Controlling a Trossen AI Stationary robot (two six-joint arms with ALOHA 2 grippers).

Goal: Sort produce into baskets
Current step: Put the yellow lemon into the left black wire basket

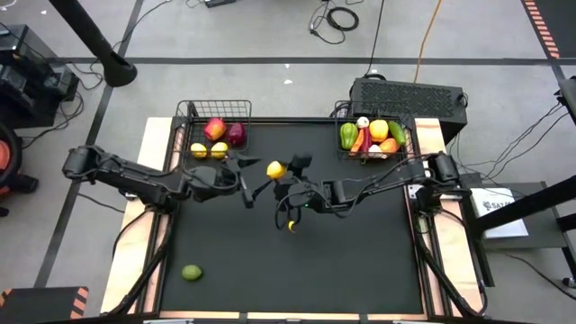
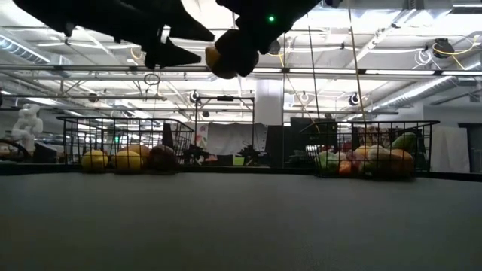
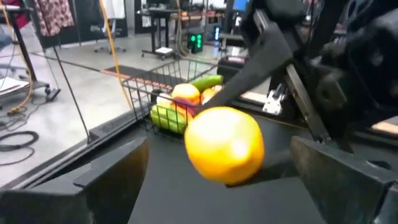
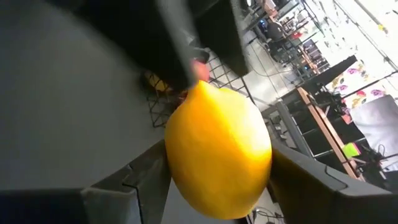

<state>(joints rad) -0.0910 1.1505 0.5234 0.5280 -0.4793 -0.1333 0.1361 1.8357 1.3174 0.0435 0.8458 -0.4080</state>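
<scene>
A yellow lemon [image 1: 275, 168] hangs in the air above the middle of the black mat, held by my right gripper [image 1: 284, 175], which reaches in from the table's right. My left gripper [image 1: 255, 183] is open and faces it from the left. In the left wrist view its fingers stand apart on either side of the lemon [image 3: 224, 149] and touch nothing. The left wire basket [image 1: 214, 115] holds lemons and red fruit. The right wire basket [image 1: 346, 155] holds peppers and other vegetables. A green lime [image 1: 191, 272] lies on the mat at the near left. My right gripper pinches the lemon between its two fingers [image 4: 134, 183], one on each of its opposite sides [image 4: 177, 155]. The fingers come roughly level from the table's right side. The lemon is lifted well clear of the mat [image 2: 224, 60].
A black perforated box [image 1: 409, 94] stands behind the right basket. The mat's middle and near right show open room [image 1: 342, 261]. Wooden rails run along the table's left and right edges.
</scene>
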